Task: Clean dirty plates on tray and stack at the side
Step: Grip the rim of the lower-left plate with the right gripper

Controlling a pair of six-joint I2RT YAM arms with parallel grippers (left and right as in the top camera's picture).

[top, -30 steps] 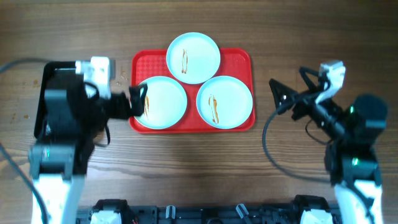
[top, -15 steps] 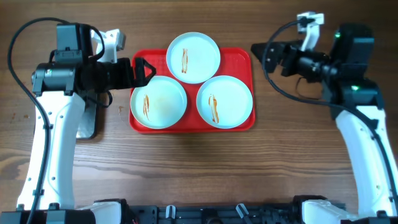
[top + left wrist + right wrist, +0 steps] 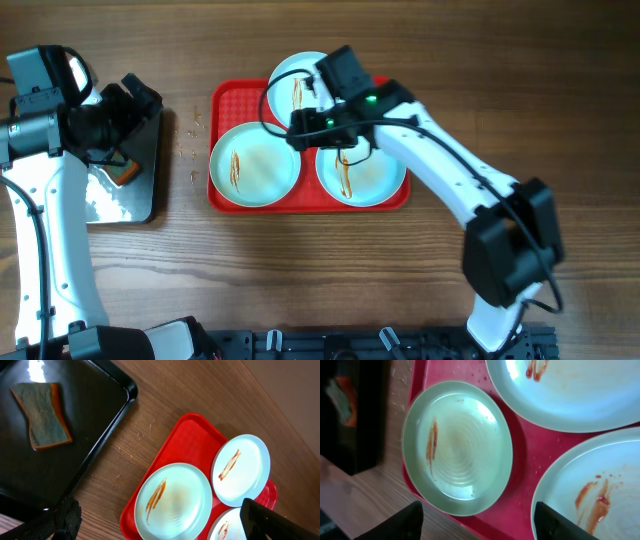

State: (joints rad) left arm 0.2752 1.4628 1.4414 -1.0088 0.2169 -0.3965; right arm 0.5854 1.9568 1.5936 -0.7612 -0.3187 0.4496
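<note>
Three white plates lie on the red tray (image 3: 227,100), each with brown-orange streaks: the left plate (image 3: 255,165), the back plate (image 3: 295,85) and the right plate (image 3: 365,175). My right arm reaches across the tray. Its gripper (image 3: 300,128) hovers between the plates, open and holding nothing. In the right wrist view the right gripper (image 3: 480,525) straddles the near rim of the left plate (image 3: 457,447), above the tray (image 3: 520,460). My left gripper (image 3: 140,100) is open over the black pan. In the left wrist view the left gripper (image 3: 165,527) sits low in frame.
A black metal pan (image 3: 140,200) lies left of the tray, with a green and orange sponge (image 3: 122,172) in it; the sponge (image 3: 42,420) shows clearly in the left wrist view. Crumbs dot the wood between pan and tray. The right arm covers part of the back plate.
The right arm has swung from the right side of the table to above the tray, its jaws narrowing a little. The left gripper has pulled back from the tray's edge to over the pan.
</note>
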